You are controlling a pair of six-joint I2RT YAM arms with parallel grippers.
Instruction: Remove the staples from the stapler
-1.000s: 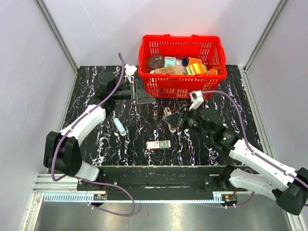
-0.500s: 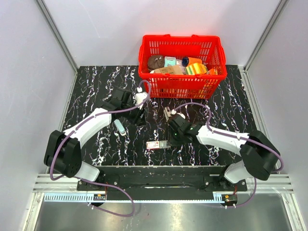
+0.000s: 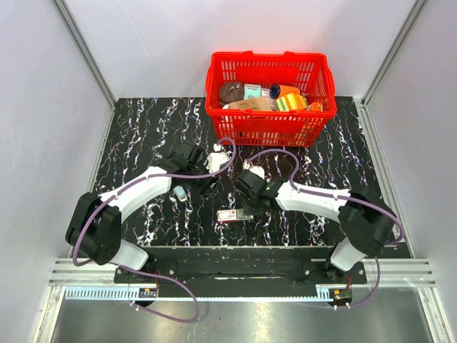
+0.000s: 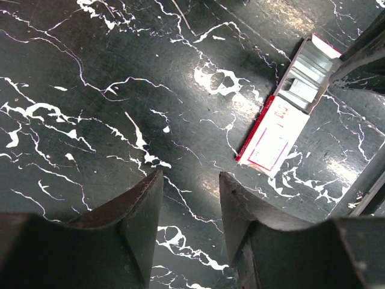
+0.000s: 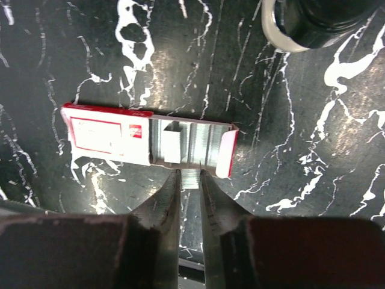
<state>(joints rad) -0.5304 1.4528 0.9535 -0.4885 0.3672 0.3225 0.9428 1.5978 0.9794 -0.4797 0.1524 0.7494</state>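
Observation:
The stapler's end shows in the right wrist view; in the top view the arms' wrists cover the spot behind the box. My right gripper (image 5: 190, 174) is shut on a short silvery strip of staples (image 5: 190, 179) and holds it at the near edge of the small red-and-white box (image 5: 111, 139). The box lies open with more staple strips in its tray. In the top view the right gripper (image 3: 245, 205) is just behind the box (image 3: 232, 215). My left gripper (image 4: 191, 192) is open and empty over bare table, left of the box (image 4: 278, 131). In the top view the left gripper (image 3: 207, 184) is left of the right one.
A red basket (image 3: 270, 130) full of items stands at the back of the black marbled table (image 3: 143, 128). A pale blue pill-shaped object (image 3: 181, 191) lies beside the left arm. The stapler's dark round end with a pale ring (image 5: 313, 24) shows beyond the box.
Both arms swung in toward the table's middle. The right gripper dropped from behind to the open box. The left gripper moved right and nearer, beside the box.

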